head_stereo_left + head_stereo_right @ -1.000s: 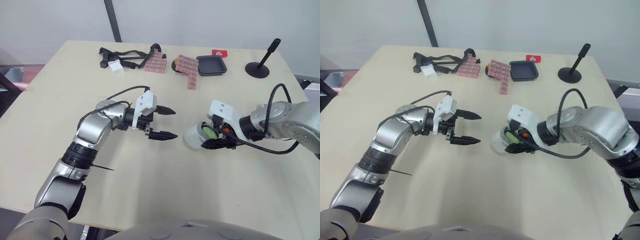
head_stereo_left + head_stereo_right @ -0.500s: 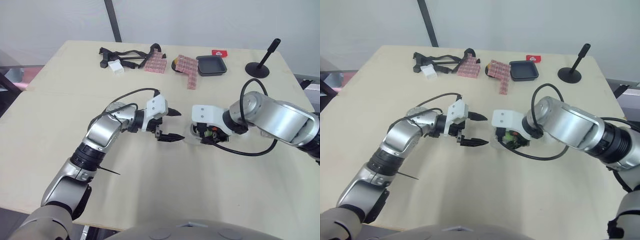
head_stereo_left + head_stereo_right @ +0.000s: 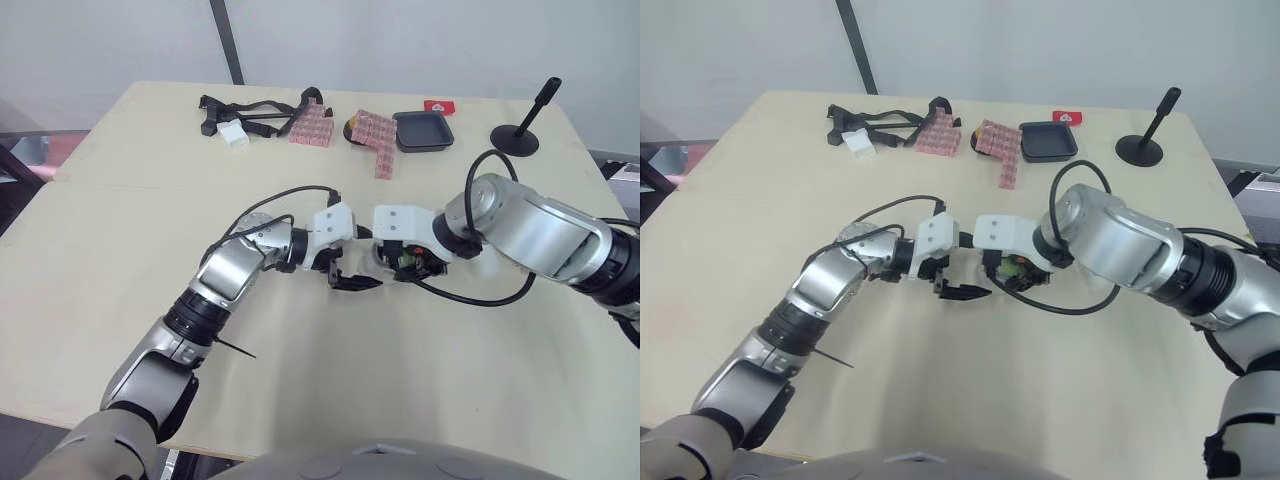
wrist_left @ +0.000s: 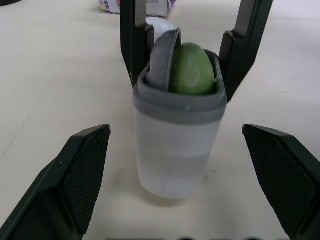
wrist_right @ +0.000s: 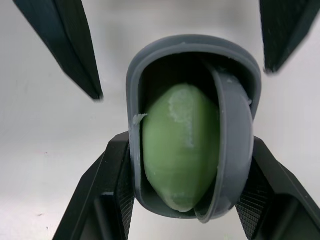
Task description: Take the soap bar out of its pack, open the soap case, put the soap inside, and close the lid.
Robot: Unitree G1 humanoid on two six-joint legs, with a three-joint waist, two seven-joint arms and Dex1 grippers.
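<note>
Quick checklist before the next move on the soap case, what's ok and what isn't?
1. Soap inside case: ok.
2. Right gripper shut on case: ok.
3. Left gripper open, fingers either side of case, not touching: ok.
4. Lid closed: not ok, it stands ajar beside the soap.
5. Soap below the rim: not ok, its top pokes out.

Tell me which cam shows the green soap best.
Right wrist view: it looks straight into the open soap case, so most of the soap shows beside the lid flap. Left wrist view shows its top poking above the rim. Eye views give a small green patch.
</note>
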